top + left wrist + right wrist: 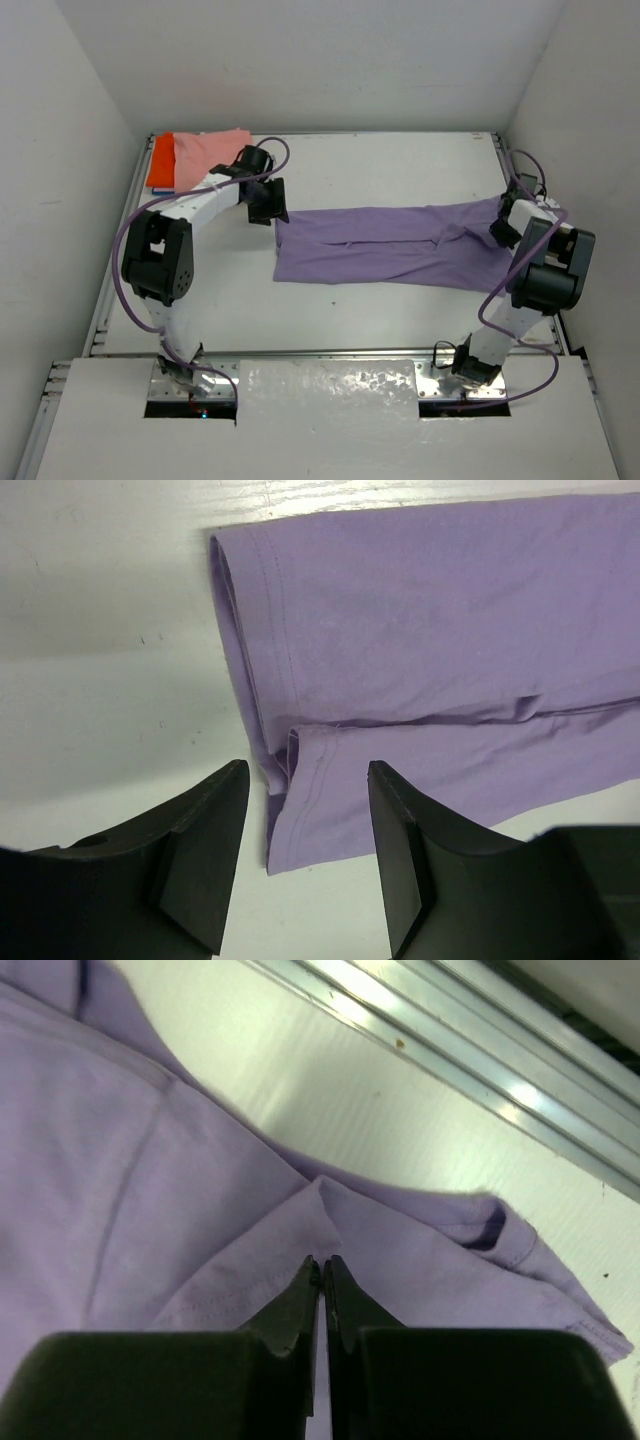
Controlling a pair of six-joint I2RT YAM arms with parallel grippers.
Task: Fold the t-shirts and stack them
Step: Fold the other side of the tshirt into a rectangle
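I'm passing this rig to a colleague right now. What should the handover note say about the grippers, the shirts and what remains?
Left gripper: jaws open, at the hem end of the purple t-shirt, holding nothing.
Right gripper: jaws shut, apparently pinching a fold of fabric at the shirt's other end.
Purple t-shirt: stretched long across the table, folded lengthwise, not yet folded short.
Done: a folded pink t-shirt lies on an orange garment in the far left corner.
Left: finish folding the purple t-shirt and put it on that stack.
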